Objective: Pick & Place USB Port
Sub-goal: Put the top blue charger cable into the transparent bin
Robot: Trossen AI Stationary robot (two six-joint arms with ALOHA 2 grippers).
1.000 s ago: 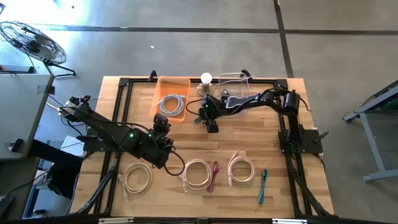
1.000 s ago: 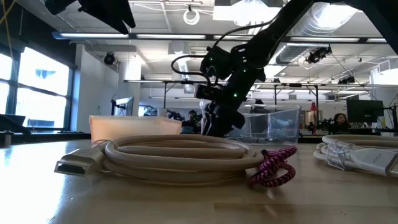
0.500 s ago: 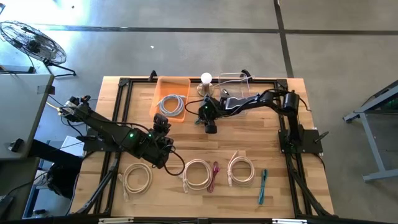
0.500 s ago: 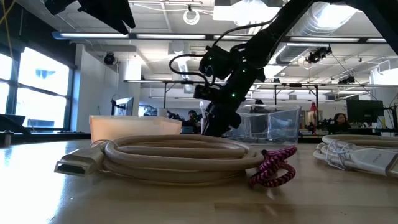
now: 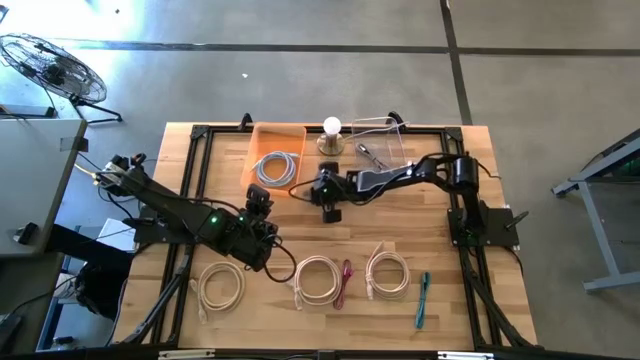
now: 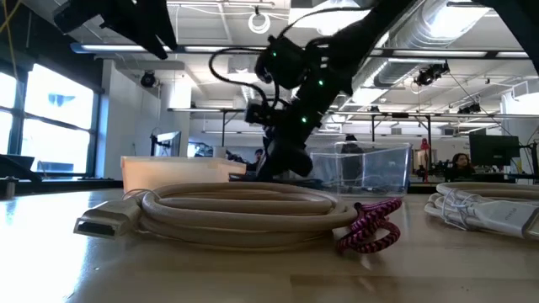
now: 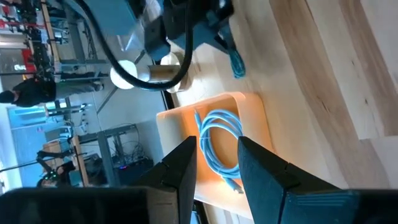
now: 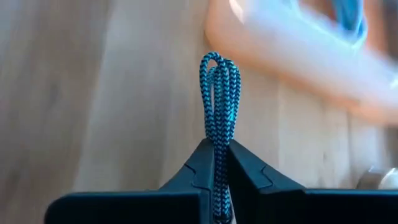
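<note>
A teal braided USB cable [image 8: 219,87], folded into a bundle, sits in my right gripper [image 8: 217,144], which is shut on it. In the high view this gripper [image 5: 330,208] hangs over the table's middle, just on the near right of the orange tray [image 5: 262,140]. A light blue coiled cable [image 5: 277,167] lies in that tray. My left gripper [image 5: 261,192] waits near the tray's near edge, its fingers [image 7: 186,168] apart with nothing between them. The left wrist view shows the teal cable [image 7: 236,62] below the right gripper. My right gripper pinches the folded teal cable between its two fingers, several strands together [image 8: 217,134]. The fingers lie along the bundle, whose looped end [image 8: 217,62] sticks out past the fingertips. They point down at the table, slanting toward the orange tray. Whether the loop touches the table I cannot tell.
A clear container [image 5: 380,135] and a white bulb on a stand [image 5: 331,128] stand at the far edge. Three cream cable coils [image 5: 318,278], a pink cable [image 5: 345,283] and another teal cable [image 5: 423,300] lie near the front edge. In the low view a cream coil [image 6: 244,206] fills the foreground.
My right gripper has moved toward the table's left edge and slightly toward the near edge, coming closer to the orange tray's near right corner.
</note>
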